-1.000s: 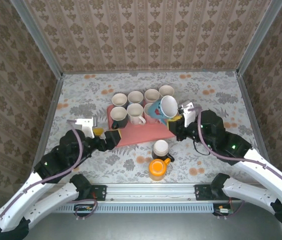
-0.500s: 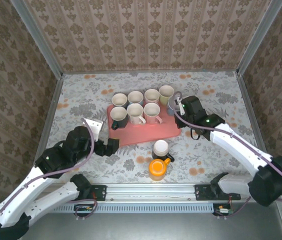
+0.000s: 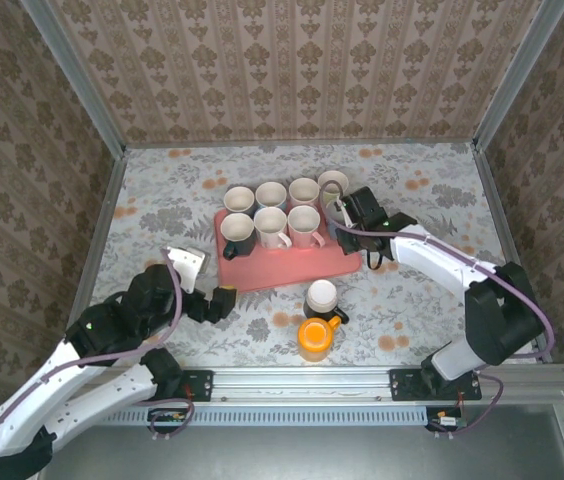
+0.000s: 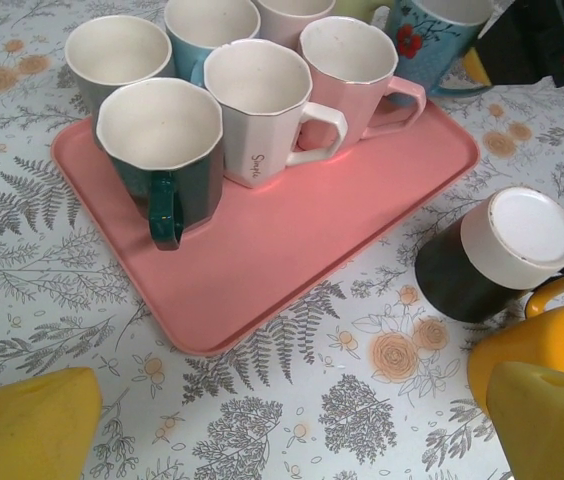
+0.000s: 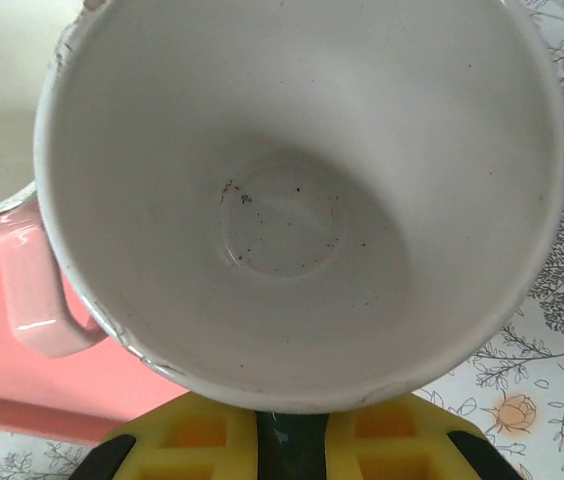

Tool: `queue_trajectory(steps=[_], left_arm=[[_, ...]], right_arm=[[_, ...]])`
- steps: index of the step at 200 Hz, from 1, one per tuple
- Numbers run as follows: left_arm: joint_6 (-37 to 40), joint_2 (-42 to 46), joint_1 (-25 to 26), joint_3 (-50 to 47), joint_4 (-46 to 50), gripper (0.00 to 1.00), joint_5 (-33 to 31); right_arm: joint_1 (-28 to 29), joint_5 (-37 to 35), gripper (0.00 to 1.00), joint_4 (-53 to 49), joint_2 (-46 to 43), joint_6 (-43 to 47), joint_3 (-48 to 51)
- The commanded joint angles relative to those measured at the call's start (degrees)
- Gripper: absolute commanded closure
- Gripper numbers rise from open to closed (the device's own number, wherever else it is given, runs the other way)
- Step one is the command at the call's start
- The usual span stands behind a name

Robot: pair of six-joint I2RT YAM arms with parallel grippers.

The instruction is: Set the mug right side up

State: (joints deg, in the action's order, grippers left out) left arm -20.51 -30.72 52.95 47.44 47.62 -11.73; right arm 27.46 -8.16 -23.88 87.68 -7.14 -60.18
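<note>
at the right rear corner of the tray (image 3: 292, 265), the right gripper (image 5: 290, 440) is clamped on the handle of the blue mug (image 5: 292, 200), mouth up: recommend lowering it level until the base seats, then releasing; left gripper (image 4: 282, 440) hangs wide open, empty.

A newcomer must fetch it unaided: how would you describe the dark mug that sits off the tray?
Find the pink tray in the middle of the table. Just off its near edge stand two mugs; take the dark mug beside the orange mug. It alone shows a flat white base on top, not an open mouth.
</note>
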Motion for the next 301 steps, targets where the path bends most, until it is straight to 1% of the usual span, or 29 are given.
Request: queue_trajectory(steps=[1,21,41,63,80,104,151,162,172,174,177,186,189,204,223,231,237,264,276,301], left_arm=[[0.9,0.5,1.7,-0.6,0.9,0.0,-3.1],[0.6,0.5,3.3,-0.6,1.3,0.0,-4.9],[0.3,0.5,4.2,-0.5,1.7,0.0,-6.1],[0.3,0.5,4.7,-0.6,1.9,0.0,-6.8],[0.2,0.4,5.0,-0.6,1.9,0.0,-7.1],[0.2,0.0,5.0,-0.8,1.8,0.0,-7.4],[0.2,-1.7,5.0,-0.8,1.9,0.0,-7.7],[0.0,-2.2,5.0,-0.5,1.8,0.0,-7.5],[0.0,-2.9,4.9,-0.3,1.5,0.0,-6.7],[0.0,-3.0,4.9,-0.3,1.4,0.0,-6.5],[0.0,-3.3,5.0,-0.1,1.2,0.0,-6.1],[-0.1,-4.5,4.9,0.3,0.5,0.0,-4.8],[-0.1,-5.0,4.9,0.4,0.3,0.0,-4.2],[0.3,-8.9,5.0,1.8,-1.1,0.0,-0.9],[0.4,-17.4,5.7,5.5,-1.5,0.0,1.2],[0.2,-21.2,6.5,7.2,-2.0,0.0,1.4],[0.0,-23.9,7.5,8.7,-2.8,0.0,1.9],[0.9,-37.0,10.5,15.5,-6.1,0.0,6.9],[1.6,-42.3,11.8,18.8,-6.8,0.0,7.8],[2.6,-51.9,13.0,25.1,-7.1,0.0,9.6]], right_arm=[[-0.1,-2.2,1.0,2.8,1.7,1.4,-3.4],[-0.1,-2.8,0.97,3.5,3.0,1.6,-3.6],[-0.1,-2.6,0.92,4.8,4.1,1.7,-3.0],[-0.1,-1.8,0.82,4.8,5.4,1.7,-3.4],[-0.1,-1.9,0.69,5.0,5.5,1.5,-3.2],[-0.1,-2.5,0.62,4.9,4.5,1.3,-3.1],[-0.1,-1.1,0.43,3.0,-3.3,-1.0,-2.2],[0.0,-1.3,0.41,1.8,-5.7,-2.2,-1.9],[0.0,-2.2,0.39,0.7,-7.5,-3.6,-1.3],[0.0,-2.4,0.39,0.4,-8.9,-3.8,-1.1],[0.1,-2.8,0.36,0.1,-10.1,-4.3,-0.8],[0.1,-3.2,0.35,-0.5,-12.6,-6.0,0.2],[0.1,-3.2,0.33,-0.8,-13.7,-6.5,0.6],[0.2,-1.0,0.32,-2.0,-18.8,-8.9,2.1],[0.7,1.9,0.32,-2.7,-25.9,-11.0,3.9],[0.8,2.2,0.32,-2.8,-28.6,-11.8,4.7],[0.9,2.3,0.29,-3.1,-30.5,-12.5,5.2],[0.9,3.7,0.29,-4.4,-37.6,-13.9,6.8],[1.0,3.4,0.29,-5.3,-40.5,-14.0,7.3],[0.9,2.2,0.24,-6.5,-46.8,-14.2,8.5]])
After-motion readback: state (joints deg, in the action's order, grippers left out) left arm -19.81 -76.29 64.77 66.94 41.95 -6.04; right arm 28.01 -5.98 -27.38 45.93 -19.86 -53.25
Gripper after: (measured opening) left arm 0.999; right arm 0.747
